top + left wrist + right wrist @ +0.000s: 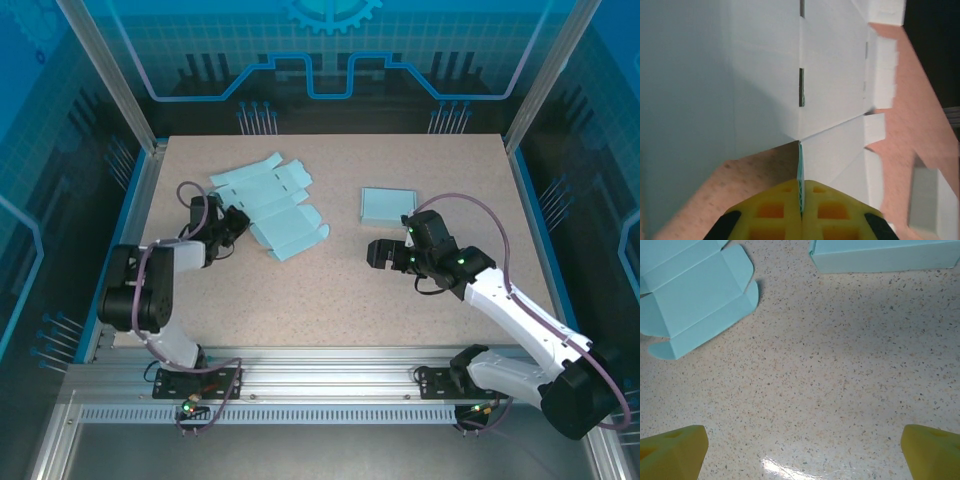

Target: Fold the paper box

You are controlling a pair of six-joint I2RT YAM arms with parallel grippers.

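The paper box (270, 205) is a light blue flat cut-out with flaps and slots, lying on the speckled table at the back left. My left gripper (238, 224) is at its near left edge, shut on a thin flap of it. In the left wrist view the yellow fingers (775, 210) pinch the flap's edge at the left gripper (801, 200), and the sheet (765, 75) spreads out ahead. My right gripper (378, 253) hovers open over bare table at the centre right, nothing between its yellow fingertips (680, 445). The paper box's rounded flaps (695, 295) lie well ahead and to its left.
A folded light blue box (387, 205) stands at the back right of centre, just beyond the right gripper, also seen as the box (885, 255) in the right wrist view. Aluminium frame posts and blue walls border the table (330, 300).
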